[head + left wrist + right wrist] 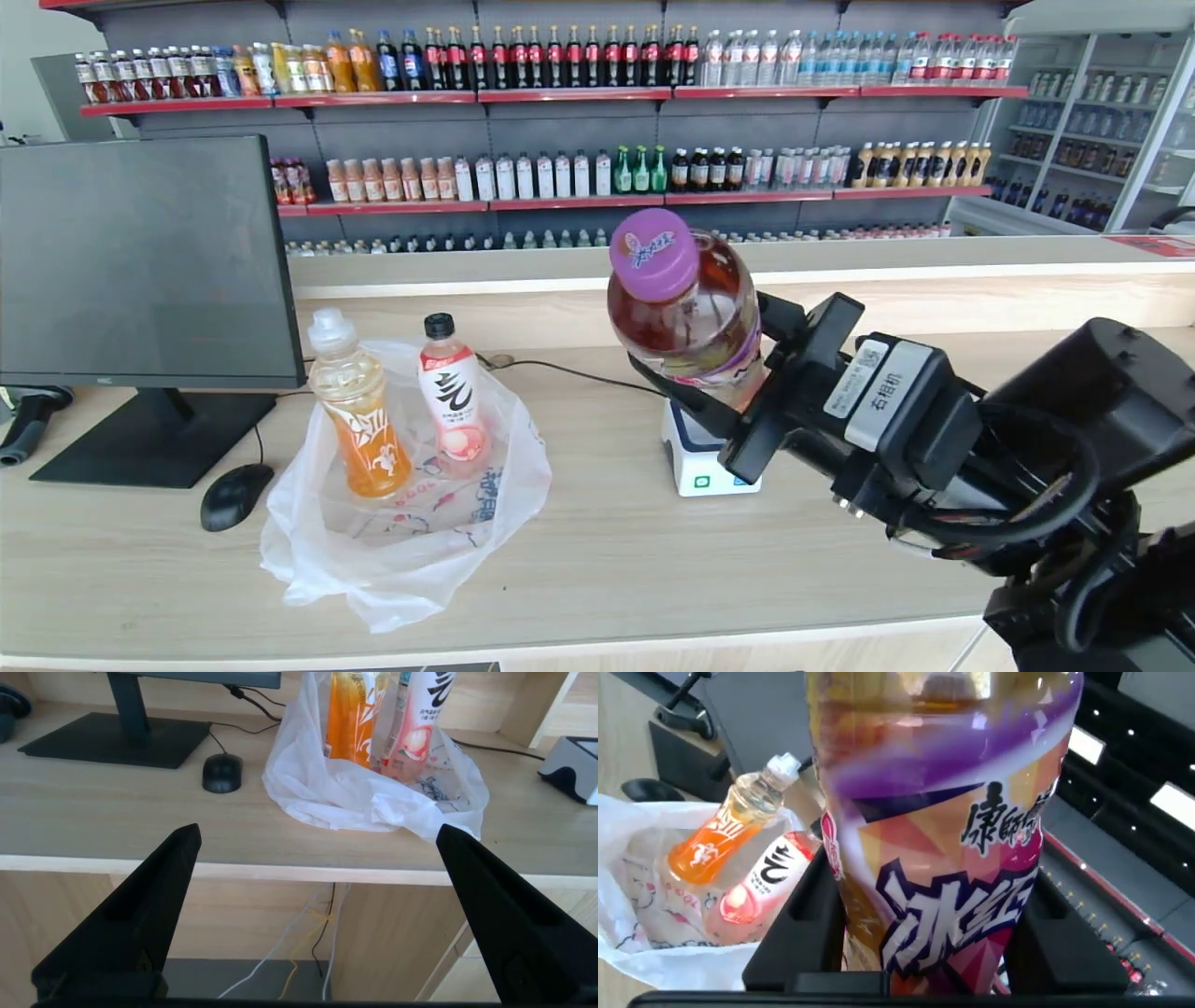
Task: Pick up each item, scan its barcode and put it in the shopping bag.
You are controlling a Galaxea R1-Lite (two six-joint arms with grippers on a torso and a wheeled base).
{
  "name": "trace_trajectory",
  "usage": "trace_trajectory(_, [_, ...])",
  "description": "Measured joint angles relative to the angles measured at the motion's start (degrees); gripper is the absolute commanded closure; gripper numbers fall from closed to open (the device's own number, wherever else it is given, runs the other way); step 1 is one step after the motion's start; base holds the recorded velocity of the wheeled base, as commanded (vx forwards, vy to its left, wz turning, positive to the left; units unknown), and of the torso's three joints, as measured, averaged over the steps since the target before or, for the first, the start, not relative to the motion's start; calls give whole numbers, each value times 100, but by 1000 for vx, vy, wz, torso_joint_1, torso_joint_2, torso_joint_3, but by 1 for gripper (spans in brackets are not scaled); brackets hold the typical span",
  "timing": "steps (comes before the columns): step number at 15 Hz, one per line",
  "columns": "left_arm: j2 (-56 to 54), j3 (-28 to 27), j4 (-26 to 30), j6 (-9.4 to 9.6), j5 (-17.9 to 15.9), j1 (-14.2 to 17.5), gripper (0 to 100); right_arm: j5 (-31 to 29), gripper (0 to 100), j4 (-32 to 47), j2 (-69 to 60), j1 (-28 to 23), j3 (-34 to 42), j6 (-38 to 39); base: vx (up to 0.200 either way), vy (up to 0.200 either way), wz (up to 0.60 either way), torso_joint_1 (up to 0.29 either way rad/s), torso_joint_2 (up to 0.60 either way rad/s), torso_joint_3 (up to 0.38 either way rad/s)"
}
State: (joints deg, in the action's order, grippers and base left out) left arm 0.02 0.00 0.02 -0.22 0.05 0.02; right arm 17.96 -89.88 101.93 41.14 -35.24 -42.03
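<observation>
Stretching along the back wall, shelves (569, 93) stocked with drinks are seen behind a long wooden counter (653, 569). A dark monitor (140, 261) is set on the counter's left part. Just to its right a white plastic shopping bag (411, 560) is spread open on the counter. The right gripper (711, 366) is held above the counter's middle, clenched around a tea bottle (677, 308) with a purple cap, which is tilted and raised clear of the surface, well to the right of the bag. The left gripper (318, 833) is kept low in front of the counter's near edge, its jaws spread wide apart and pointed toward the bag. Two bottles are stood upright inside the bag, side by side: an orange bottle (359, 415) on the left and a pink bottle (455, 401) on the right. A small white scanner (700, 467) is placed on the counter directly beneath the held bottle. A black mouse (235, 495) is laid between the monitor's stand and the bag.
</observation>
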Motion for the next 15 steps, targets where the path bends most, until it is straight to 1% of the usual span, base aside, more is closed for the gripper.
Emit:
trace_trajectory(1, [0, 0, -2, -2, 0, 2, 0, -349, 100, 2, -177, 87, 250, 418, 0, 0, 0, 0, 0, 0])
trace_trajectory(3, [0, 0, -2, -2, 2, 0, 0, -1349, 100, 0, -535, 152, 777, 1506, 0, 0, 0, 0, 0, 0])
trace_trajectory(4, [0, 0, -2, -2, 2, 0, 0, -1766, 100, 9, -631, 152, 912, 1985, 0, 0, 0, 0, 0, 0])
trace_trajectory(5, [0, 0, 0, -2, 2, 0, 0, -2460, 100, -13, -733, 113, 1083, 2750, 0, 0, 0, 0, 0, 0])
trace_trajectory(6, [0, 0, -2, 0, 2, 0, 0, -2950, 100, -6, -769, 56, 1275, 3306, 0, 0, 0, 0, 0, 0])
trace_trajectory(7, [0, 0, -2, 0, 2, 2, 0, -3100, 100, 5, -755, 22, 1380, 3512, 0, 0, 0, 0, 0, 0])
trace_trajectory(11, [0, 0, 5, -5, 2, 2, 0, -3152, 100, -6, -623, -2, 1474, 3780, 0, 0, 0, 0, 0, 0])
trace_trajectory(14, [0, 0, 7, -10, 2, 2, 0, -3148, 100, -11, -689, 23, 1626, 3944, -200, 0, 0, 1, 2, 5])
trace_trajectory(15, [0, 0, 0, -7, 2, 7, 0, -3152, 100, -11, -725, 22, 1662, 3946, 0, 0, 0, 0, 0, 0])
